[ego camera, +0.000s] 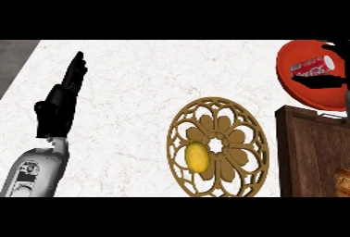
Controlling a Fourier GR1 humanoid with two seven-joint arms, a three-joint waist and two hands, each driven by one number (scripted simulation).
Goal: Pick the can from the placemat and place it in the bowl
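Head view: red cola can (313, 66) lying over the red bowl (301, 88), pinched between dark fingers of the right hand (327, 82) at the right edge. Placing step, by the look. Next: release, then withdraw. Left hand (60, 102) resting open, fingers straight. Lemon (196, 156) on the round placemat (217, 147).

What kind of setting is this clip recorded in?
Likely a kitchen counter: a pale marble-look counter top, a wooden board at the right, a red bowl with a can in it, and an ornate round placemat.
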